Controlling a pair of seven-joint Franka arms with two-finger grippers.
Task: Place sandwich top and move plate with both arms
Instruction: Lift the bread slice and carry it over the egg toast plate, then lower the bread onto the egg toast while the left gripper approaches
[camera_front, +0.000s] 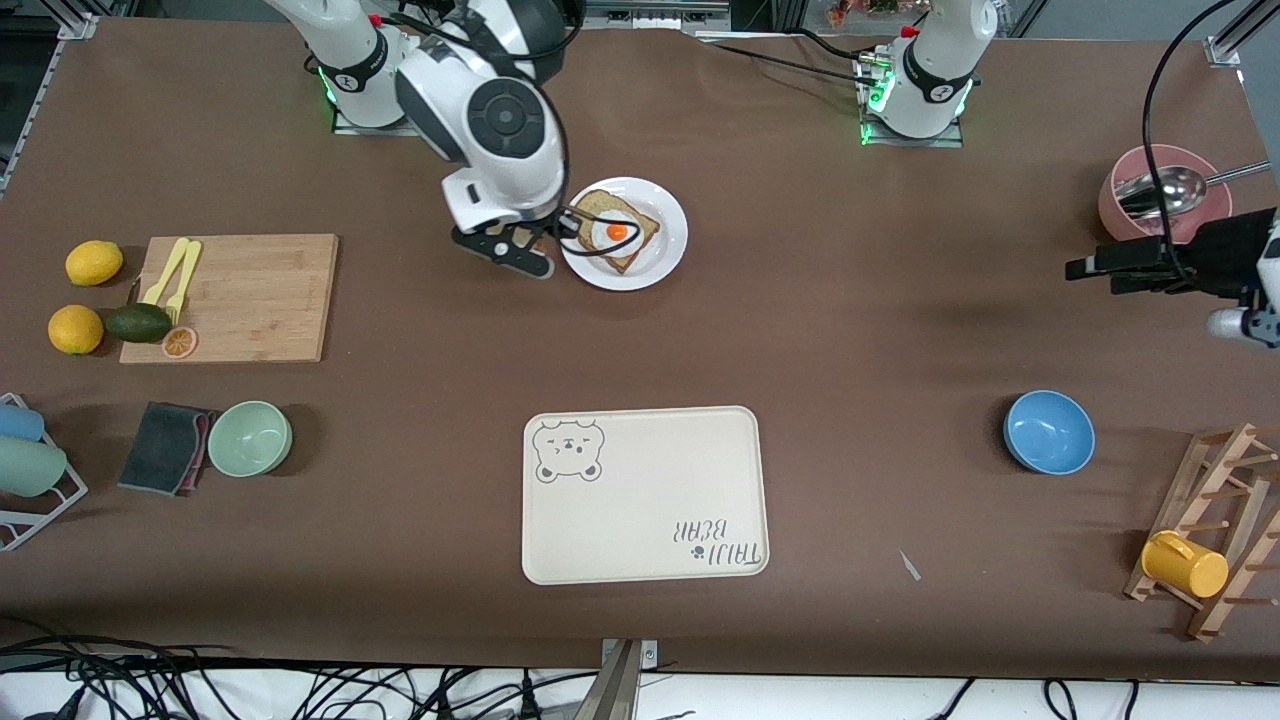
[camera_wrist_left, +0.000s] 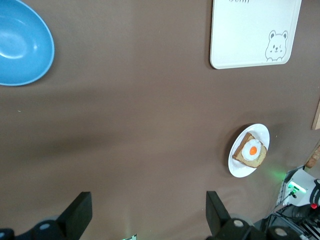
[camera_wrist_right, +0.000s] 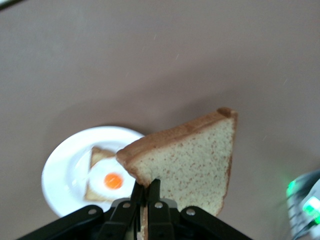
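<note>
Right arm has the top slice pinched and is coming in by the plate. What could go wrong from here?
1. The right gripper pinches the sandwich top only at one edge, so the slice hangs tilted and may land crooked or slip.
2. It hangs beside the plate, not over the egg slice; a low approach could bump the rim.
3. The left gripper waits open over bare table, away from the plate.

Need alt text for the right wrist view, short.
The right gripper, shut on a slice of tan bread, holds it in the air above the brown table. Below it sits a white plate with another bread slice topped by a fried egg.
</note>
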